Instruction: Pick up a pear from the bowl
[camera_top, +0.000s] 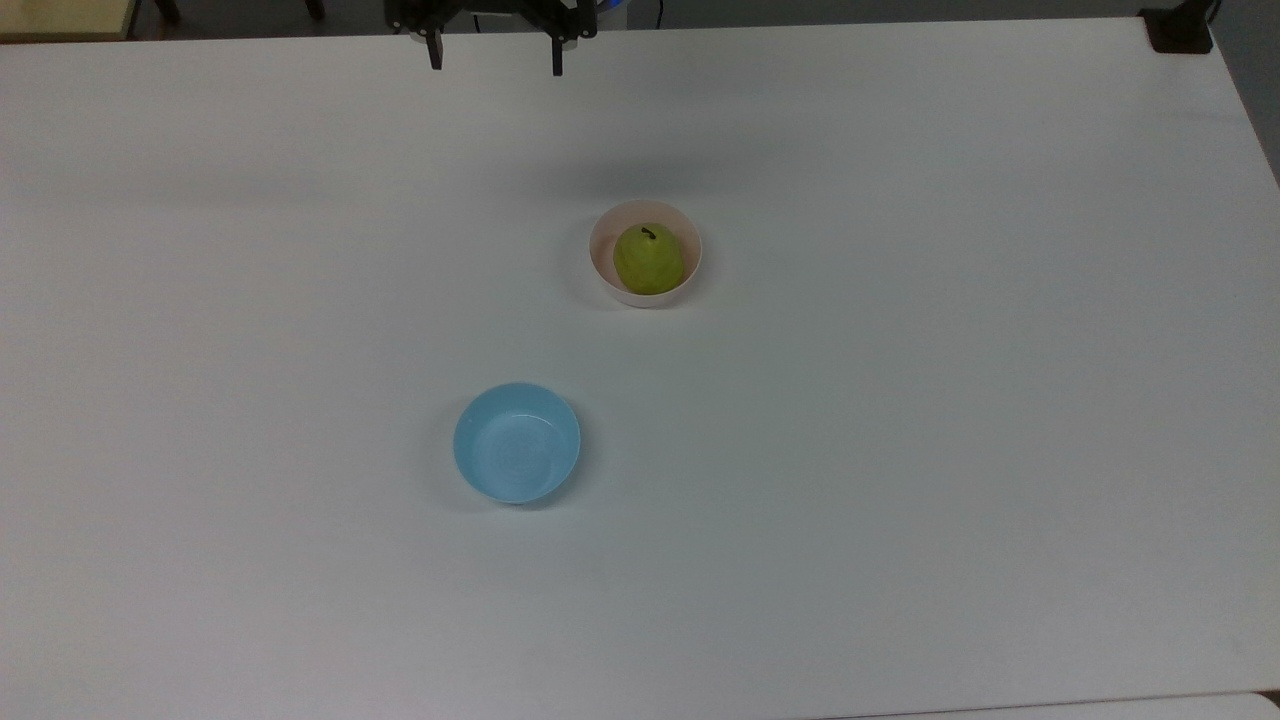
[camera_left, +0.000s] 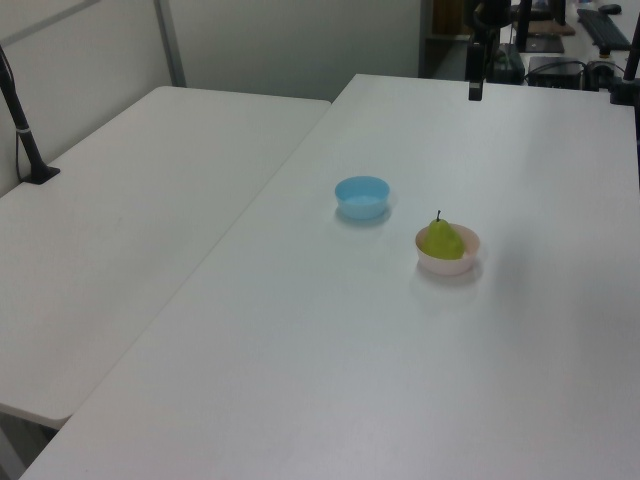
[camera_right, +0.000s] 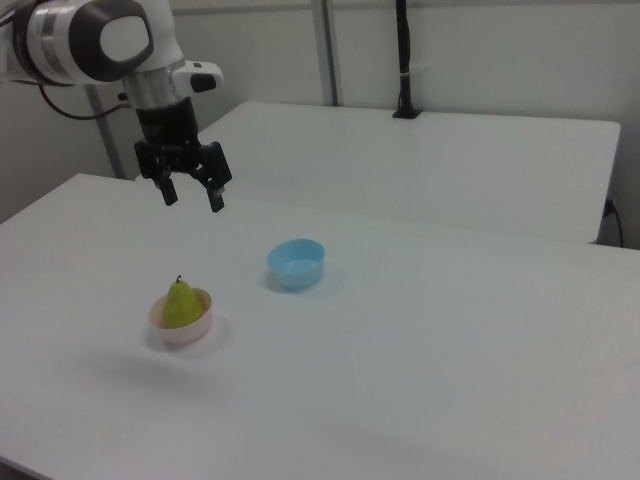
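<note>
Fingers: the black two-finger gripper (camera_right: 191, 193) hangs high above the white tabletop (camera_top: 900, 450), its fingers (camera_right: 215, 200) spread wide apart and holding nothing.
Light blue round plastic bowl (camera_top: 517, 442): empty, down on the tabletop, well apart from the fingers and almost straight down the top view from them; not the target.
Small yellow-green pear with a short dark stem (camera_top: 648, 258): upright, stem up, inside the small pale pink smooth-sided bowl (camera_top: 601, 268), well below the fingers and a little to the top view's right of them.
Step in hand: judged to be the approach, with the pear not yet touched.
Doing it well: probably centre the fingers over the pear first, then descend straight, one finger each side of its widest part and inside the pink rim, closing gently so the bowl does not tip or slide.
</note>
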